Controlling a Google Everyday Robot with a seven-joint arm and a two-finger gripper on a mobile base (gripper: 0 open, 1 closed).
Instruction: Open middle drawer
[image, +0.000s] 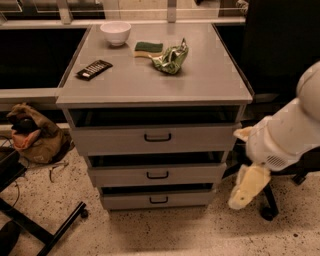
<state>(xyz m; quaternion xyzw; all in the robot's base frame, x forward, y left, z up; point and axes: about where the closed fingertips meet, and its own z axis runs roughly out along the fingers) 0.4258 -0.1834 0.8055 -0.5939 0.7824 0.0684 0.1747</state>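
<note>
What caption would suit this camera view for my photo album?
Robot's claw hangs right of the grey cabinet, beside its middle drawer, not yet touching it.

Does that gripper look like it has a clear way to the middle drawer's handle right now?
Probably yes: the gripper hangs right of the cabinet, and only open floor lies before the handle of the middle drawer.

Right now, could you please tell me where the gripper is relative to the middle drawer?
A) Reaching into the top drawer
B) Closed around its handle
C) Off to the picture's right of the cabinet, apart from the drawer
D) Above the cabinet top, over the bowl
C: the gripper hangs beside the cabinet at the picture's right, low near the floor, apart from the middle drawer, and nothing touches the drawer's handle.
</note>
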